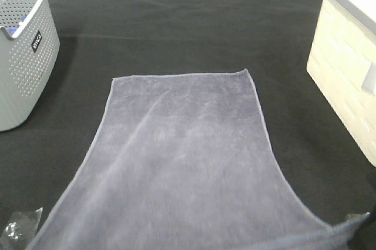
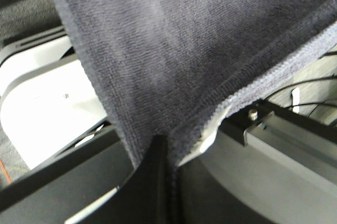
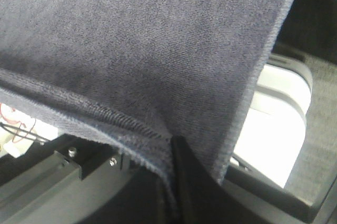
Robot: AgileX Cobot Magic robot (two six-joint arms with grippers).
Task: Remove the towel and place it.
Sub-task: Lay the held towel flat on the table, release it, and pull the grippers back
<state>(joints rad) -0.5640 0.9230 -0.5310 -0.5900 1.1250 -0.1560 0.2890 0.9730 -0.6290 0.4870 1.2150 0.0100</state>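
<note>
Here the towel (image 1: 182, 156) is found spread flat over the black tabletop (image 1: 176, 21). Its far hem lies toward 12 o'clock and its near end runs off the high view at 6 o'clock. Most of its length rests on the cloth, and only the near end appears to be raised.

Its 2 near corners, at about 7 and 5 o'clock, are taken up by the 2 arms. In the left wrist view the left jaws are seen closed tight, with the stitched hem and corner of the towel pinched between them. In the right wrist view the right jaws are likewise closed on the opposite corner. The fabric fans away from each pinch.

Such a corner hold is judged sensible for a soft, floppy sheet. With both corners held apart, the near edge is kept stretched, so the towel can be dragged or laid without bunching.

The towel is seen as greyish-lavender, rectangular and short-piled, with a neat stitched border. A few shallow creases run lengthwise through its middle.

A grey perforated basket (image 1: 23, 56) stands at 10 o'clock and a cream bin (image 1: 346, 85) at 3 o'clock. Both are well apart from the towel.
</note>
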